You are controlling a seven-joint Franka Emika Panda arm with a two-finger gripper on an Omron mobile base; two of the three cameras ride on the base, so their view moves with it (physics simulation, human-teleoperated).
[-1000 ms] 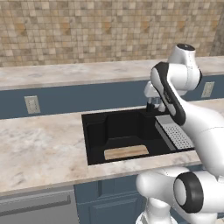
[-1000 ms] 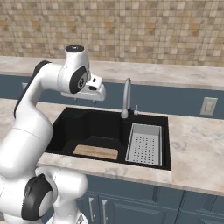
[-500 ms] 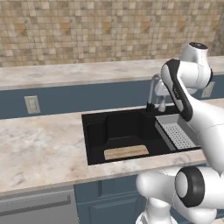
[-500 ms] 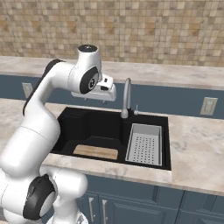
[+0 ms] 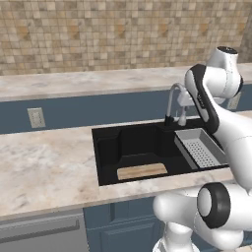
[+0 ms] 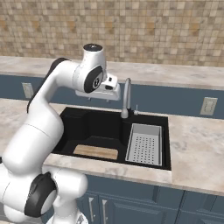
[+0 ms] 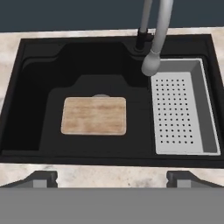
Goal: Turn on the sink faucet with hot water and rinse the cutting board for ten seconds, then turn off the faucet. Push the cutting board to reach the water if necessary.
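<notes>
The light-tan cutting board [image 7: 94, 115] lies flat on the floor of the black sink [image 7: 39, 87], left of the grey perforated tray [image 7: 183, 109]; it also shows near the basin's front [image 5: 141, 171] [image 6: 96, 152]. The silver gooseneck sink faucet [image 7: 155, 43] arches from the back rim, its head hanging over the tray's far-left corner. No water runs from it. My gripper [image 7: 111, 179] hovers high above the basin, open, with nothing between its wide-apart fingertips [image 7: 41, 179]. From the right base view the hand [image 6: 107, 91] sits just left of the faucet [image 6: 127, 98].
A marbled counter [image 5: 44, 162] surrounds the sink, with a raised ledge and a tiled wall behind. Wall outlets [image 5: 36, 117] [image 6: 209, 106] sit on the blue backsplash. A dishwasher front [image 5: 39, 234] is under the counter at the left.
The arm has swung to the right, carrying the hand over the basin and close to the faucet. The jaws stay open. The cutting board has not moved.
</notes>
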